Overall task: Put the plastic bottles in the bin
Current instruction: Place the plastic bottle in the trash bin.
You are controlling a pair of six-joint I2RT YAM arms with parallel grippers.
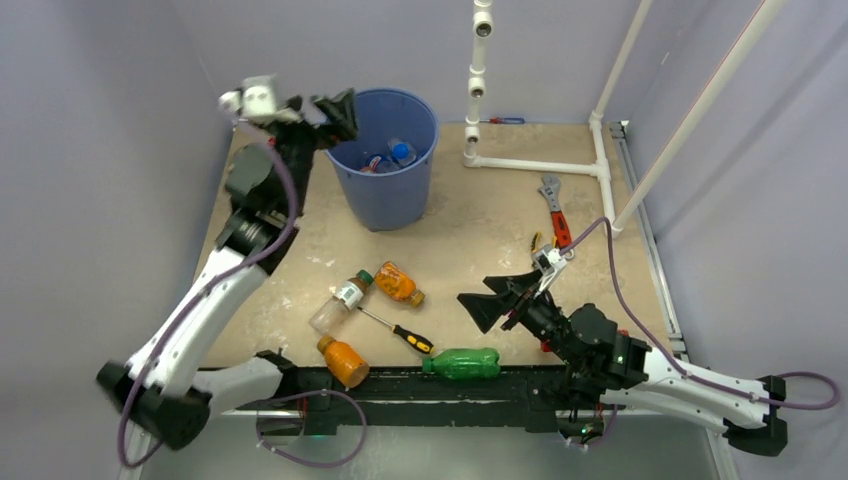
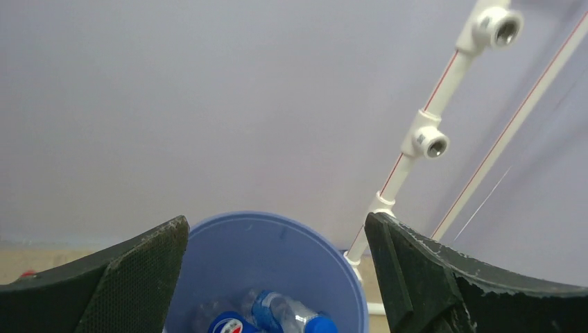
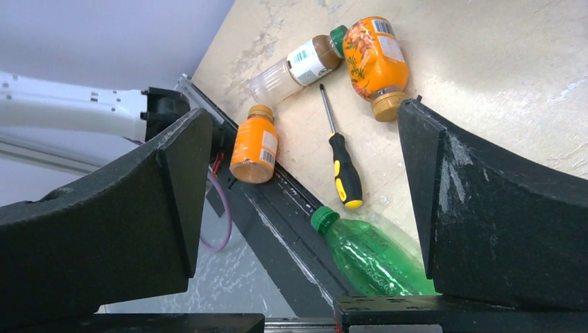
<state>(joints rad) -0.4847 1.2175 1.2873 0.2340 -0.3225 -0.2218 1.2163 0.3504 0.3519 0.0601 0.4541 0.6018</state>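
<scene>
The blue bin stands at the back left, with blue-labelled plastic bottles lying inside. My left gripper hovers at its left rim, open and empty; in the left wrist view it points level at the back wall, with the bin and those bottles at the bottom edge. On the table lie a clear bottle, two orange bottles and a green bottle. My right gripper is open above the green bottle, holding nothing.
A yellow-and-black screwdriver lies between the bottles. A red-handled wrench rests at the right. A white pipe frame stands at the back right. The green bottle sits against the black rail at the near edge.
</scene>
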